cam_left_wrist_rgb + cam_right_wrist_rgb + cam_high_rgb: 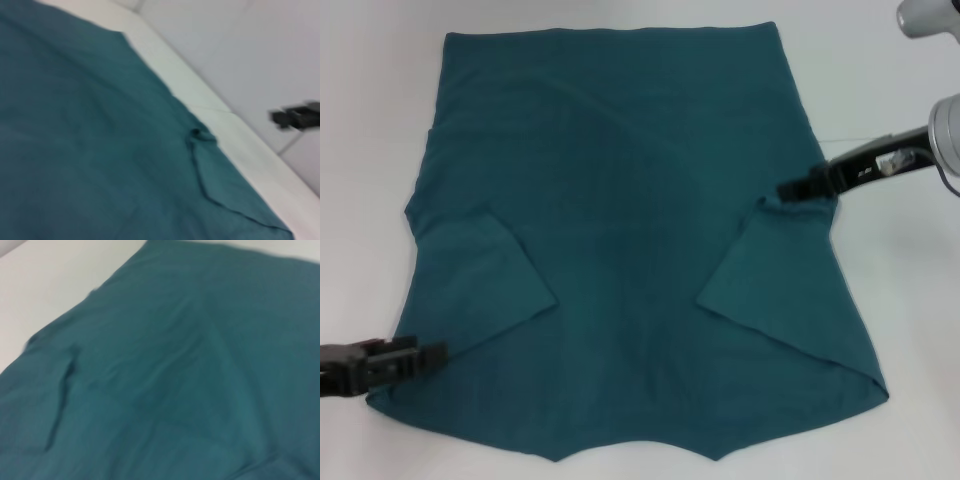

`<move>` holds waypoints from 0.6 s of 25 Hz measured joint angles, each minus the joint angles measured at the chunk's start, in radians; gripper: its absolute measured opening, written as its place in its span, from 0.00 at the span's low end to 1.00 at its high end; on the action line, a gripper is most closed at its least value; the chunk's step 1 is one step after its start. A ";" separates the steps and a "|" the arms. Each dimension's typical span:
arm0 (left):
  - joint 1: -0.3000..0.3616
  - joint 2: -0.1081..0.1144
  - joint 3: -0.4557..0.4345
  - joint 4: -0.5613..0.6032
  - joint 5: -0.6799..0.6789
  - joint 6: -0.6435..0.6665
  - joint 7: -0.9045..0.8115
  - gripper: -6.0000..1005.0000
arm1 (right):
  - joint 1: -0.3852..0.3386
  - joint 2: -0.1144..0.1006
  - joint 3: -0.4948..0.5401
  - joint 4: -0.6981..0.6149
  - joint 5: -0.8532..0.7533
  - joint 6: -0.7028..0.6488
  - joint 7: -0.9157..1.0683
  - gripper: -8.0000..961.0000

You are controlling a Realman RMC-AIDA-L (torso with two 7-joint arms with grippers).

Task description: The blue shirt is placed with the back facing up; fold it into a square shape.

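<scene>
Your blue shirt [630,250] lies flat on the white table [380,100], plain side up, filling most of the head view. Both sleeves are folded inward over the body, one on each side. Your right gripper [790,190] sits at the shirt's right edge, hovering above the cloth where the sleeve fold begins; its fingers are not pinching the fabric. Your left gripper [435,353] hovers at the near left corner, just at the shirt's edge; its grip cannot be made out.
</scene>
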 joint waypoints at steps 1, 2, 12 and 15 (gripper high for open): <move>0.003 0.000 -0.002 0.019 0.010 0.000 -0.040 0.71 | 0.001 0.001 0.000 -0.013 0.000 -0.036 -0.005 0.63; 0.008 -0.002 -0.004 0.048 0.034 -0.002 -0.111 0.71 | 0.004 0.002 0.000 -0.022 0.000 -0.068 -0.010 0.63; -0.001 -0.012 0.007 0.170 0.282 -0.061 -0.511 0.71 | 0.049 0.012 -0.018 -0.025 -0.052 -0.129 -0.018 0.63; -0.009 -0.012 0.015 0.165 0.313 -0.100 -0.525 0.71 | 0.057 0.015 -0.030 -0.022 -0.063 -0.123 -0.018 0.63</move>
